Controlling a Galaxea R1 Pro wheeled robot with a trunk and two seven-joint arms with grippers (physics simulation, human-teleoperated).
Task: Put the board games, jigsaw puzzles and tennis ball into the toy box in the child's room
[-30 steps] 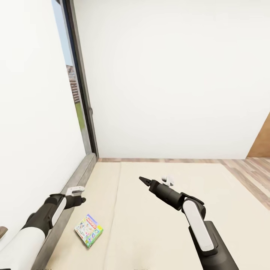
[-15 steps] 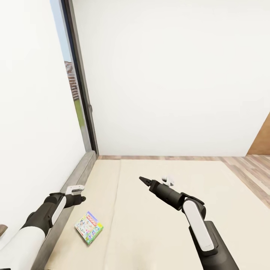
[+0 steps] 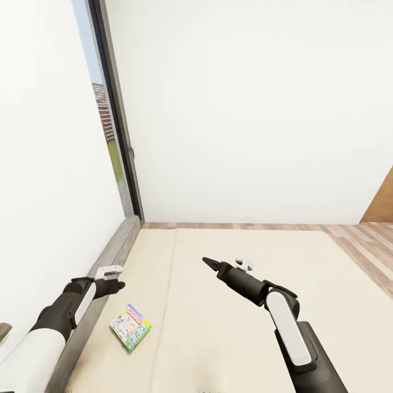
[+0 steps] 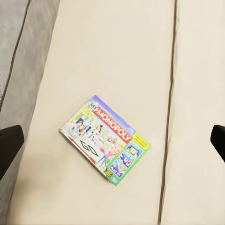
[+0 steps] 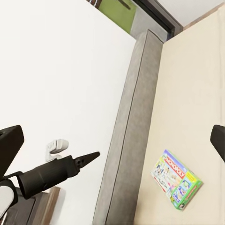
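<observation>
Currently one board game [image 3: 130,326], a flat box printed "My Monopoly" with a red logo band, lies flat on the beige mattress of the bed [image 3: 229,327], near the mattress's left edge and just beside the dark grey bed frame [image 3: 103,267]. It sits askew, its corners turned against the mattress seam. In the head view the left gripper [image 3: 112,278] hangs above the frame, near the box but apart from it, touching nothing. Its wrist camera looks straight down on the box [image 4: 105,140], and the dark tips of its fingers [image 4: 9,145] stand at the two far edges of that picture, spread wide with nothing between them. The right gripper [image 3: 207,263] is held out over the middle of the mattress, well apart from the box; in the head view its tips meet in a point, yet its own wrist camera shows dark fingers [image 5: 9,145] at both edges, so how far it is spread cannot be told. It holds nothing. That camera also takes in the box [image 5: 176,179], the frame and the white wall [image 5: 56,70].
</observation>
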